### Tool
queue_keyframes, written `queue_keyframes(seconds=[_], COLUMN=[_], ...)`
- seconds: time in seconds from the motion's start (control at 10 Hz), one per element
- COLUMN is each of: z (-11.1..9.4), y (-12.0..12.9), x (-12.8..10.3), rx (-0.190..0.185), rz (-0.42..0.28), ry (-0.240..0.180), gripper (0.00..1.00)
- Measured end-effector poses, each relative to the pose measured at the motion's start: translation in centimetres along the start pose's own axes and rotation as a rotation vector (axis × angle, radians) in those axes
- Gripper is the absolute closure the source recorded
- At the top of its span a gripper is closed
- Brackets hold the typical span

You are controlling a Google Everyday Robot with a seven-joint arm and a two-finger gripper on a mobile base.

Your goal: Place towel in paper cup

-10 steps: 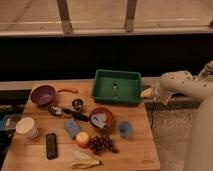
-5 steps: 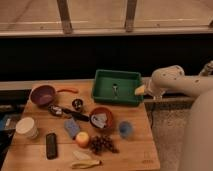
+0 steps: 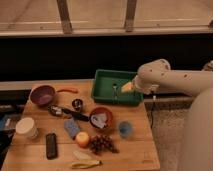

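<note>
A pale crumpled towel lies in a red bowl at the middle of the wooden table. A white paper cup stands near the table's left edge. My white arm reaches in from the right. Its gripper is over the right part of a green tray, well away from both the towel and the cup.
Also on the table: a purple bowl, a carrot, a small blue cup, an apple, grapes, a banana, a black phone and a blue packet. A dark wall stands behind.
My arm has swung left, from beside the table's right edge to over the right part of the green tray. Nothing on the table has moved.
</note>
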Motion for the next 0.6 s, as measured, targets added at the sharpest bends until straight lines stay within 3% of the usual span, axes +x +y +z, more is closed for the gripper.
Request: queue_keyframes(seconds=[0.4, 0.6], z=[-1.8, -2.4], y=[9.6, 10.6], x=[4.4, 5.1], rx=[-0.136, -0.157], rz=[-0.169, -0.191], ry=[0.026, 0.026], gripper=[0.2, 0.2])
